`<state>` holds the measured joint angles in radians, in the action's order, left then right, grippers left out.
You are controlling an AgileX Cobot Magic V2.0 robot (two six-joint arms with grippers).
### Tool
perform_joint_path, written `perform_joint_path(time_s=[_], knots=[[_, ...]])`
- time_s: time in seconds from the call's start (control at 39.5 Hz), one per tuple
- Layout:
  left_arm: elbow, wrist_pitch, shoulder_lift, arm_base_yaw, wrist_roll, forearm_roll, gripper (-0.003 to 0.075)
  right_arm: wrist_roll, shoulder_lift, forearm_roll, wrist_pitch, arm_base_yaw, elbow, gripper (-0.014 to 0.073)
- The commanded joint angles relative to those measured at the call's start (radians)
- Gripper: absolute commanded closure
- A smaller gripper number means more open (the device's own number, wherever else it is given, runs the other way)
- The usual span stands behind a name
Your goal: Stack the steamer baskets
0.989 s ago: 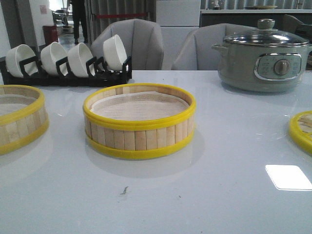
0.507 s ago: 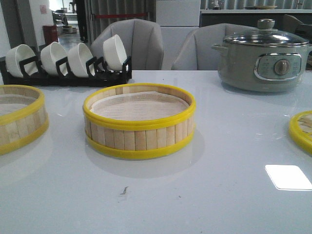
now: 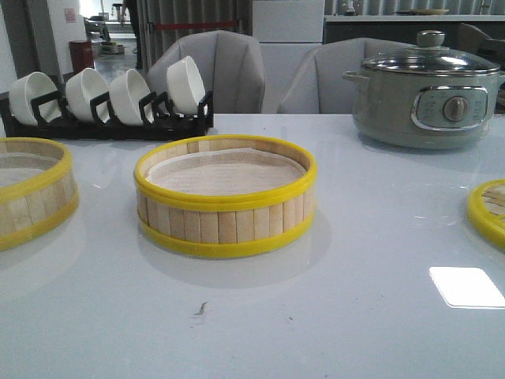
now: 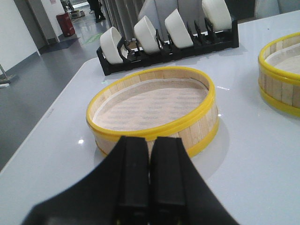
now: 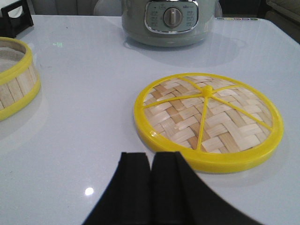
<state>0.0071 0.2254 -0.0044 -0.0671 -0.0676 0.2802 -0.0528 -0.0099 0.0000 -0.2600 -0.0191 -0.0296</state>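
Note:
One steamer basket with yellow rims stands in the middle of the table; it also shows at the edges of the left wrist view and the right wrist view. A second basket stands at the left edge, and in the left wrist view it sits just beyond my left gripper, which is shut and empty. The woven lid lies flat at the right edge; in the right wrist view it lies just beyond my right gripper, shut and empty. Neither gripper shows in the front view.
A black rack with white bowls stands at the back left. A grey-green electric pot with a glass lid stands at the back right. Grey chairs stand behind the table. The table's left edge runs beside the left basket.

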Motion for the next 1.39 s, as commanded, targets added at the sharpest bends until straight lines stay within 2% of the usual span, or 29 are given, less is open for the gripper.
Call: perform_joint_path(time_s=[0.0, 0.15, 0.28, 0.46, 0.58, 0.74, 0.86, 1.12, 1.22, 1.37], knots=[[0.0, -0.068, -0.011, 0.001, -0.002, 0.013, 0.0631, 0.009, -0.022, -0.012, 0.08, -0.007, 0.015, 0.054], [0.0, -0.07, -0.011, 0.001, -0.003, 0.006, 0.0631, 0.009, -0.022, -0.012, 0.08, -0.007, 0.015, 0.054], [0.0, -0.053, -0.011, 0.001, -0.004, -0.078, 0.0631, 0.009, -0.022, -0.012, 0.08, -0.007, 0.015, 0.054], [0.0, -0.017, -0.008, 0.001, -0.004, -0.069, 0.0631, 0.009, -0.022, -0.012, 0.08, -0.007, 0.015, 0.054], [-0.054, -0.016, 0.042, 0.001, -0.047, -0.123, 0.0631, 0.009, -0.022, -0.012, 0.08, -0.007, 0.015, 0.054], [-0.243, -0.016, 0.236, 0.001, -0.068, -0.15, 0.0631, 0.009, -0.022, -0.012, 0.08, -0.007, 0.015, 0.054], [-0.444, 0.043, 0.457, 0.001, -0.068, -0.15, 0.0631, 0.009, -0.022, -0.012, 0.08, -0.007, 0.015, 0.054], [-0.908, 0.324, 0.828, 0.001, -0.06, -0.16, 0.0631, 0.009, -0.022, -0.012, 0.08, -0.007, 0.015, 0.054], [-0.991, 0.351, 0.91, 0.001, -0.056, -0.167, 0.0631, 0.009, -0.022, -0.012, 0.08, -0.007, 0.015, 0.054], [-1.005, 0.352, 0.96, 0.001, -0.056, -0.171, 0.0631, 0.009, -0.022, -0.012, 0.08, -0.007, 0.015, 0.054]])
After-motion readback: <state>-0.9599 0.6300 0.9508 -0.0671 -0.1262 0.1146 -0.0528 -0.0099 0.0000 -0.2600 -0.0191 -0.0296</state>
